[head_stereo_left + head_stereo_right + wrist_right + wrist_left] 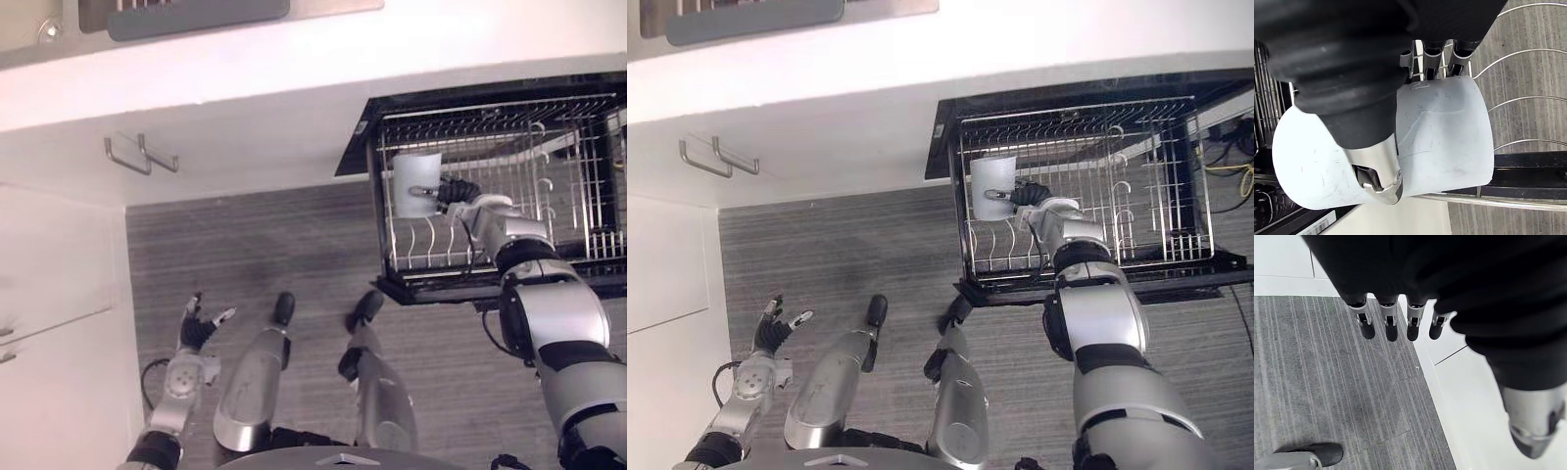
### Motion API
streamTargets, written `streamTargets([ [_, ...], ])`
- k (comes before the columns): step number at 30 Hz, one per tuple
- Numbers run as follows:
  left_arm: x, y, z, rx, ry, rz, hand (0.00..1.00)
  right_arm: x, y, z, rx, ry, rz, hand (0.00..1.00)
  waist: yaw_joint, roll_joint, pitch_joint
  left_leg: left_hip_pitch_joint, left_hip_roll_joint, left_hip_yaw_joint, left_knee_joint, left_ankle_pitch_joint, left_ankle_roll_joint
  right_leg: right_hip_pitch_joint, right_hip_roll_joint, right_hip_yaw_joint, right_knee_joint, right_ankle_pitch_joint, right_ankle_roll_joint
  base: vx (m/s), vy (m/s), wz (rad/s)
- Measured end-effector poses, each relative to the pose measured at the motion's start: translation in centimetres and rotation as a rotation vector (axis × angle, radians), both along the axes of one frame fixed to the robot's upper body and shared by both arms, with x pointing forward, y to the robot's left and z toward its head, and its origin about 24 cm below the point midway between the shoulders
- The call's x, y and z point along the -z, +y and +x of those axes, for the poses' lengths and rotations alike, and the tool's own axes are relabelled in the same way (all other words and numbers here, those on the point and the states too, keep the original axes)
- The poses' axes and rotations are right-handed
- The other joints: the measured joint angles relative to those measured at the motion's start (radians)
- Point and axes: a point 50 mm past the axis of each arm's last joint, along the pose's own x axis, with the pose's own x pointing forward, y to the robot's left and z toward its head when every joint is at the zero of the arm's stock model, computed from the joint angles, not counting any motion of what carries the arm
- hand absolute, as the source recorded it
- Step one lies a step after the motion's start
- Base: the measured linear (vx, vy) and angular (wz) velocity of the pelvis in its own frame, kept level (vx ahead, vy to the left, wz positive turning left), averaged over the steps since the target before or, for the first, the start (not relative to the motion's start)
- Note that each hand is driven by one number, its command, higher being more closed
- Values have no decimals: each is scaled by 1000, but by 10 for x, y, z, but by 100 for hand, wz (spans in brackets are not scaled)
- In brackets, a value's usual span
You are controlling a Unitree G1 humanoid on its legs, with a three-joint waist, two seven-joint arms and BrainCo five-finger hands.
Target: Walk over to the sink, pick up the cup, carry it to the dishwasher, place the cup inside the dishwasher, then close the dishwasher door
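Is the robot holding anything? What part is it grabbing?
Not any more. Its right hand is letting go of the white cup's side wall, thumb and fingers opening, at the dishwasher rack. The left hand is empty.

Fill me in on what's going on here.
The robot is loading a dishwasher. Its right robot hand has fingers and thumb opening round a white cup, letting go of it at the left side of the pulled-out wire rack. The left robot hand hangs open over the grey floor. The rack is out, so the door is not yet closed.
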Motion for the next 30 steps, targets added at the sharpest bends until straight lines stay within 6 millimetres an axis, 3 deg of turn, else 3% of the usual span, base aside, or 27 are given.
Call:
streamTargets([
  [5,3,-4,-3,8,13,-21,0,2,-4,-1,22,23,-5,0,-5,5,3,-37,-3,-9,3,16,-9,-26,-3,-2,0,-25,-24,-41,-20,9],
  [12,5,-7,-6,13,25,-31,0,-8,-3,2,10,-33,-34,0,-26,1,5,-39,16,-7,22,18,-32,-14,11,2,0,-54,-17,-46,-40,-1],
  [16,8,-6,-12,6,44,-30,0,-16,4,1,-45,-149,-48,0,-49,-14,9,22,36,13,21,5,-41,37,28,21,0,-59,-13,4,-15,-20],
  [18,9,-2,-16,-4,50,-21,0,-14,9,-3,-81,-203,-54,0,-51,-36,-2,47,47,36,19,-4,-44,48,37,45,0,-62,-10,37,10,-33],
  [21,15,9,-24,-51,89,-11,0,1,19,-22,-127,-282,-23,0,-82,-95,-44,97,54,63,-13,-4,-46,67,43,69,0,-67,-2,78,19,-25],
  [23,25,17,-38,-92,144,-2,0,21,27,-40,-124,-315,60,0,-111,-133,-109,128,56,80,-32,-8,-47,78,46,91,0,-74,7,143,50,-30],
  [25,39,27,-62,-168,223,-4,0,41,36,-72,-116,-382,157,0,-137,-160,-211,168,64,117,-52,-20,-45,90,54,123,0,-79,13,163,68,-44],
  [30,57,36,-103,-314,328,-31,0,53,66,-134,-175,-541,275,0,-193,-151,-330,264,70,158,-94,-42,-38,159,61,156,-1,-123,29,79,42,-27],
])
